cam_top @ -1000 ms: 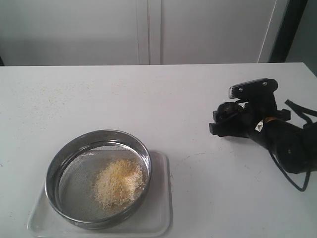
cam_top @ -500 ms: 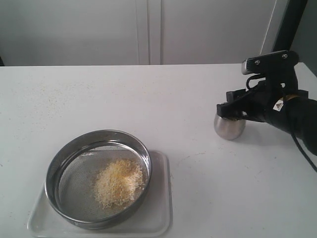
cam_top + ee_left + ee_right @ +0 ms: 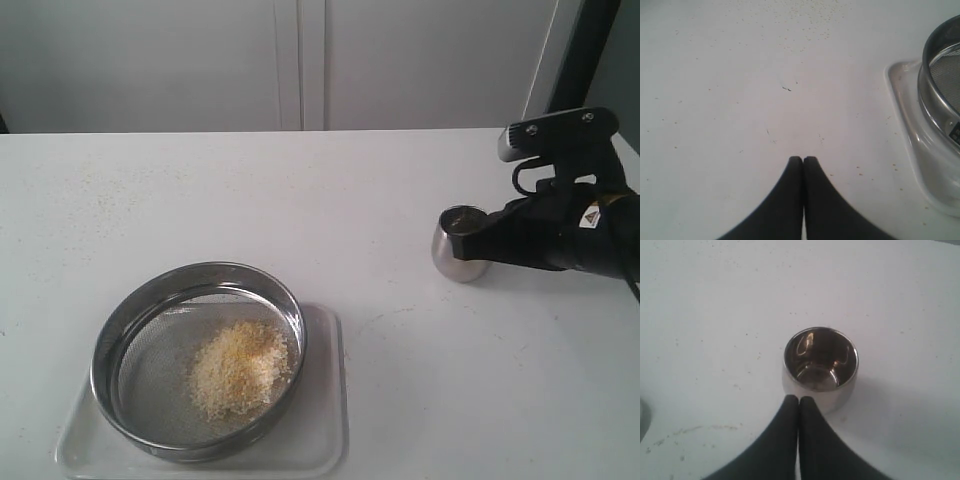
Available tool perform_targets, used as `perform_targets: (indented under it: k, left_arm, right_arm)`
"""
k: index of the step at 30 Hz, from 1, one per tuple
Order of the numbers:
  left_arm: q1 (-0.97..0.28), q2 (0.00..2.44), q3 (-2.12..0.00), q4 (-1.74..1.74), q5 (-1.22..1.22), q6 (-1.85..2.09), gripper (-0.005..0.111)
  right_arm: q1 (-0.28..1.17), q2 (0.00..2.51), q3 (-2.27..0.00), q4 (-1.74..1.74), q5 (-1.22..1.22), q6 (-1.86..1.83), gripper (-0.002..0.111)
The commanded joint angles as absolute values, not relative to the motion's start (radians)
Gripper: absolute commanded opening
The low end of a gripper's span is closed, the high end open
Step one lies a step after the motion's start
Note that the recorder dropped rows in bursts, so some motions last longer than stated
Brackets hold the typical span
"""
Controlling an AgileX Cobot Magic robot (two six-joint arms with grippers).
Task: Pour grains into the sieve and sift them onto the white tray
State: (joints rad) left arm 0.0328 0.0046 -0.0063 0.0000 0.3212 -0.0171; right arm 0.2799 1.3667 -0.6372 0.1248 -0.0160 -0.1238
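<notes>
The sieve rests on the white tray at the table's front left. A heap of yellow and whitish grains lies on its mesh. A small steel cup stands upright and empty on the table at the right. My right gripper is just to the right of the cup. In the right wrist view its fingers are shut together, tips at the cup's outer wall, holding nothing. My left gripper is shut over bare table beside the tray and the sieve. The exterior view does not show it.
Loose grains are scattered over the white table, mostly at the back left. The table's far edge meets a pale wall. A dark post stands at the back right.
My right arm rose and drew back to the right. The steel cup, hidden under the gripper a second ago, now stands upright on the table, free of the fingers.
</notes>
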Motion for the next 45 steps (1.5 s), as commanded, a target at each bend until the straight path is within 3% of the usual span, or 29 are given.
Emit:
perform_targets:
  k: [1, 9, 13, 17, 22, 32, 45]
  left_arm:
    - [0.027, 0.0, 0.0, 0.0, 0.33, -0.018, 0.0]
    - [0.027, 0.0, 0.0, 0.0, 0.33, -0.018, 0.0]
    - [0.027, 0.0, 0.0, 0.0, 0.33, -0.018, 0.0]
    - [0.027, 0.0, 0.0, 0.0, 0.33, -0.018, 0.0]
    - [0.027, 0.0, 0.0, 0.0, 0.33, -0.018, 0.0]
    - [0.027, 0.0, 0.0, 0.0, 0.33, -0.018, 0.0]
    - [0.027, 0.0, 0.0, 0.008, 0.298, -0.018, 0.0]
  right_arm:
    - [0.298, 1.327, -0.638, 0.126, 0.081, -0.135, 0.0]
    - [0.436, 1.317, -0.651, 0.126, 0.25, -0.164, 0.0]
    - [0.509, 1.317, -0.731, 0.195, 0.453, -0.252, 0.0]
    - [0.528, 1.333, -0.834, 0.264, 0.647, -0.297, 0.0]
    - [0.526, 1.345, -0.885, 0.158, 0.661, -0.353, 0.0]
    - [0.188, 1.234, -0.885, 0.066, 0.655, -0.221, 0.0]
    - [0.168, 0.947, -0.716, 0.074, 0.5, -0.179, 0.0]
